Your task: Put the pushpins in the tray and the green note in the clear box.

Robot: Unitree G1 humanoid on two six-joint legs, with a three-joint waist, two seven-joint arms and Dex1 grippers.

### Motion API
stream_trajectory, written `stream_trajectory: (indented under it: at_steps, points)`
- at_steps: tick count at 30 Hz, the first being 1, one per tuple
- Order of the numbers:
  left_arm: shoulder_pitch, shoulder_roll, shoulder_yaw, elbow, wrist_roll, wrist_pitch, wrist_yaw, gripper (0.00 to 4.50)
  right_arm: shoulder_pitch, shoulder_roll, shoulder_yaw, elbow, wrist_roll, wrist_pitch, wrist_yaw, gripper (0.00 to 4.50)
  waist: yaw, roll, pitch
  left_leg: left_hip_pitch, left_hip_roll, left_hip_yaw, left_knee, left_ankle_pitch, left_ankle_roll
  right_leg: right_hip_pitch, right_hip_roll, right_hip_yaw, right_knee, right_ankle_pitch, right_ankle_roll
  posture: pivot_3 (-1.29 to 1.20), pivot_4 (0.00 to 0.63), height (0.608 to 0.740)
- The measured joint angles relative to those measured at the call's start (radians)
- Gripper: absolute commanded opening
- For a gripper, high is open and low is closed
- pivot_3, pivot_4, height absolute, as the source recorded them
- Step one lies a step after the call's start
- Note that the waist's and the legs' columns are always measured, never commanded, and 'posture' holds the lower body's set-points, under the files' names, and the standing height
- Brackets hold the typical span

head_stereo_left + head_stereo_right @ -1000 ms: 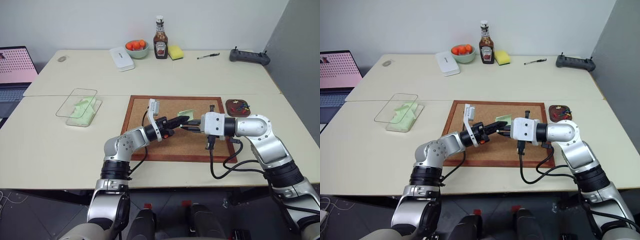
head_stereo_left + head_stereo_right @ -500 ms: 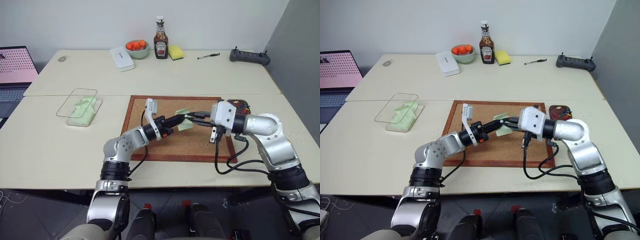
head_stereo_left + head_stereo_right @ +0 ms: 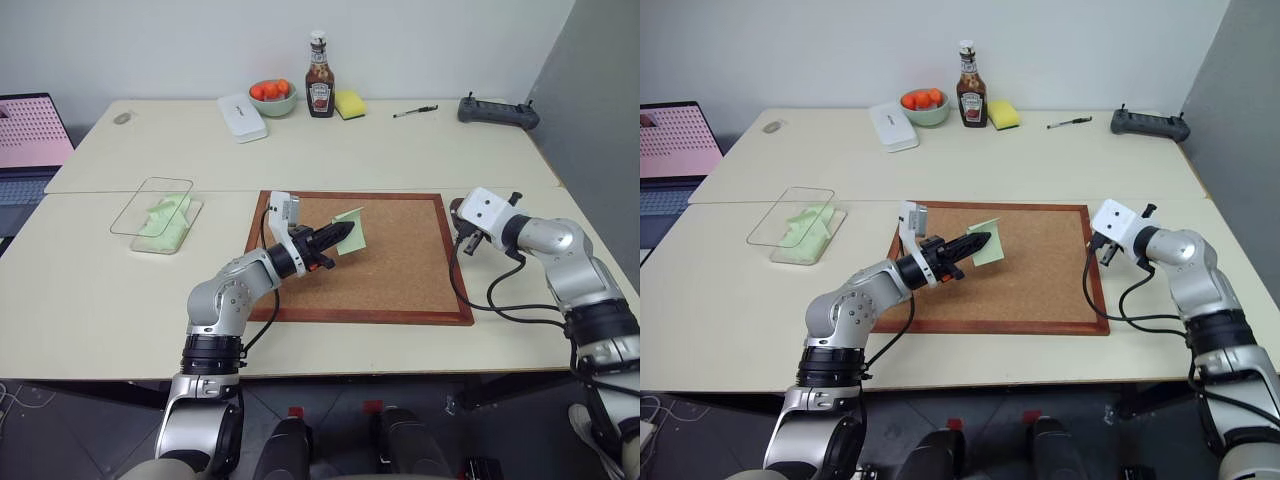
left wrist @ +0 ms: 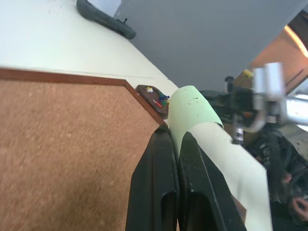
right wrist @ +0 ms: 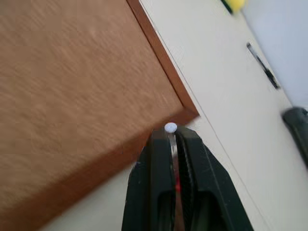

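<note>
Scanning from the left, the clear box (image 3: 157,214) is found on the bench (image 3: 90,290), with pale green slips already lying in it. It sits at about ten o'clock from the left hand (image 3: 340,238), well apart from it, and its long axis runs roughly from seven o'clock to one o'clock. The left hand is held over the cork board (image 3: 400,270), its fingers pressed together on the green note (image 3: 352,228), which is pinched by one edge and stands up off the board. In the left wrist view the note (image 4: 202,125) is seen curling past the fingertips (image 4: 163,139).

Further right, the right hand (image 5: 170,134) is seen in its own wrist view pinching a pushpin (image 5: 170,128), a pale round head standing between the tips and a red part showing lower in the gap. It is placed past the board's right edge, near the tray (image 3: 462,212), which is largely hidden behind the wrist in the head views; whether the pin is directly above the tray cannot be told. In the left wrist view, other pushpins (image 4: 159,98) are seen lying in the tray (image 4: 148,96).

Of the two arms, the left is judged far nearer the box, so a leftward carry of the note falls to it, while the right is already beside the tray.
</note>
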Motion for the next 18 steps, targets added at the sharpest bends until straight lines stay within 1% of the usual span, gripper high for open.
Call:
stream_trajectory:
  at_steps: [3,6,8,9,10,14,17,18]
  points:
    - [0.004,0.009,-0.016,-0.027,0.014,-0.012,0.0,0.04,-0.062,0.014,0.039,0.156,-0.058,-0.046,-0.055,0.0,0.002,0.0,0.0,0.0,0.0,0.0,0.0,0.0,0.0,0.0,0.0,0.0,0.0,0.0,0.0,0.0,0.15,0.74]
    - [0.013,0.018,-0.032,-0.051,0.023,-0.016,-0.001,0.04,-0.101,0.029,0.061,0.271,-0.095,-0.083,-0.09,0.0,0.001,0.0,0.0,-0.001,0.0,0.0,0.0,0.0,0.0,0.0,0.0,0.001,0.0,0.0,0.0,0.0,0.15,0.74]
    - [0.023,0.02,-0.04,-0.056,0.027,-0.018,-0.001,0.0,-0.126,0.031,0.071,0.333,-0.112,-0.104,-0.111,0.59,0.001,0.0,0.0,-0.001,-0.001,0.0,0.0,0.0,0.0,0.0,0.0,0.001,0.0,0.0,0.0,0.0,0.15,0.74]
    - [0.025,0.02,-0.042,-0.057,0.029,-0.019,-0.001,0.0,-0.134,0.031,0.073,0.351,-0.118,-0.113,-0.12,0.68,0.001,0.0,0.0,-0.001,-0.001,0.0,0.0,0.0,0.0,0.0,0.0,0.001,0.0,0.0,0.0,0.0,0.15,0.74]
    - [0.027,0.02,-0.043,-0.057,0.03,-0.02,0.0,0.0,-0.144,0.031,0.077,0.373,-0.127,-0.122,-0.129,0.96,0.001,0.0,0.0,-0.001,-0.001,0.0,0.0,0.0,0.0,0.0,0.0,0.001,0.0,0.0,0.0,0.0,0.15,0.74]
    - [0.028,0.02,-0.046,-0.061,0.031,-0.028,0.0,0.0,-0.167,0.031,0.079,0.425,-0.136,-0.149,-0.15,1.84,0.0,0.0,0.0,0.0,0.0,0.0,0.0,0.0,0.0,0.0,0.0,0.001,0.0,0.0,0.0,0.0,0.15,0.74]
    - [0.028,0.019,-0.046,-0.062,0.031,-0.03,0.001,0.0,-0.171,0.031,0.079,0.439,-0.141,-0.158,-0.154,2.29,0.0,0.0,0.0,0.0,0.0,0.0,0.0,0.0,0.0,0.0,0.0,0.001,0.0,0.0,0.0,0.0,0.15,0.74]
    - [0.028,0.019,-0.046,-0.062,0.031,-0.031,0.001,0.0,-0.172,0.031,0.079,0.441,-0.142,-0.159,-0.159,2.54,0.0,0.0,0.0,0.0,0.0,0.0,0.0,0.0,0.0,0.0,0.0,0.001,0.0,0.0,0.0,0.0,0.15,0.74]
